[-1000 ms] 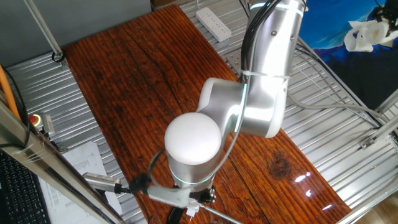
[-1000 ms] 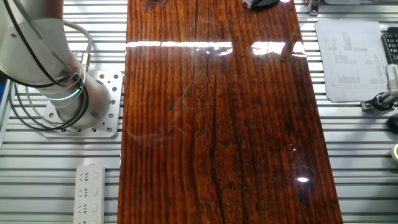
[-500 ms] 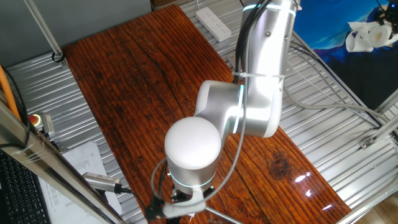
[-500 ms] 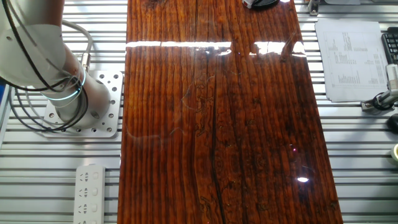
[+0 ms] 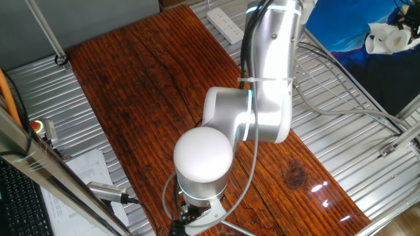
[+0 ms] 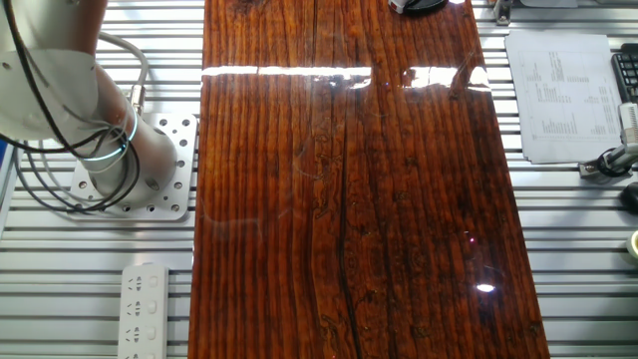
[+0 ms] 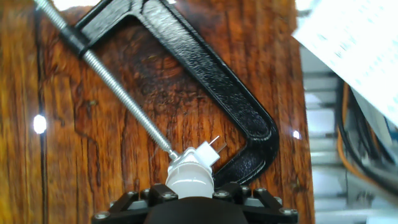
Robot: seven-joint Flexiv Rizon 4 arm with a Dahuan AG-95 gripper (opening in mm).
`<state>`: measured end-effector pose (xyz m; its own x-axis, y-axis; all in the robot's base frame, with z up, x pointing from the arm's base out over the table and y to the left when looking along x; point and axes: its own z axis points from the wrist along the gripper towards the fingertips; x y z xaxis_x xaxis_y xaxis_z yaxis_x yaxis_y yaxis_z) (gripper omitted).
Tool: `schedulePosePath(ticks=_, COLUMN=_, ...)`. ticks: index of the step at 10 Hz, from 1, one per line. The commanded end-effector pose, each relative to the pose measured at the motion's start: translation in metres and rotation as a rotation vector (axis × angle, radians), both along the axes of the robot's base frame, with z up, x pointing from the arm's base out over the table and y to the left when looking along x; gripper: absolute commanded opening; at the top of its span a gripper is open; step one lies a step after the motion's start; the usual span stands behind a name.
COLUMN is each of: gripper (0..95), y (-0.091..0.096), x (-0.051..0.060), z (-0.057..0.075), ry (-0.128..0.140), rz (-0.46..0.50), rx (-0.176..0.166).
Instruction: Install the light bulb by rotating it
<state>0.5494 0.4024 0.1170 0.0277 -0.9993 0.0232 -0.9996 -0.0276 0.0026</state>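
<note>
While the hand view looks straight down along the fingers, the light bulb (image 7: pixel 188 178) sits at the bottom centre of the frame, directly under the gripper (image 7: pixel 186 208) and seemingly on its axis; whether the pincer is apart or clamped on the white body cannot be told, for the fingers themselves are hidden behind the dark housing at the frame's edge. The bulb appears held in a white fitting whose two metal prongs (image 7: pixel 217 146) jut up and to the right; that fitting looks pinned at the end of the threaded screw of a black C-clamp (image 7: pixel 211 81), which lies flat on the wooden table (image 7: pixel 124 186); the screw runs diagonally from upper left down to the bulb. The bulb's long axis seems to run toward the camera, dome uppermost, so any turning would be about the line of sight, judging by this view alone. From one fixed view the arm (image 5: pixel 262 85) bends down over the table's near end, its round white joint cap (image 5: pixel 203 154) hiding the work; the other fixed view shows only the arm's base and bare boards.
</note>
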Motion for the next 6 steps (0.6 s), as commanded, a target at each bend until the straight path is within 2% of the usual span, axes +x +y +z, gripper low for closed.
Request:
schedulePosePath(ticks=1, gripper=57.0, y=-0.0022, x=0.0010, z=-0.0046, ry=-0.003, rz=0.076, rx=-0.001)
schedulePosePath(ticks=2, gripper=57.0, y=-0.0026, x=0.0009, z=-0.0054, ry=-0.003, rz=0.085, rx=-0.002)
schedulePosePath(ticks=3, gripper=38.0, y=-0.0028, x=0.0006, z=-0.0056, ry=-0.003, rz=0.084, rx=-0.001)
schedulePosePath(ticks=6, gripper=38.0, y=-0.0028, x=0.0005, z=-0.0055, ry=-0.001, rz=0.075, rx=0.000)
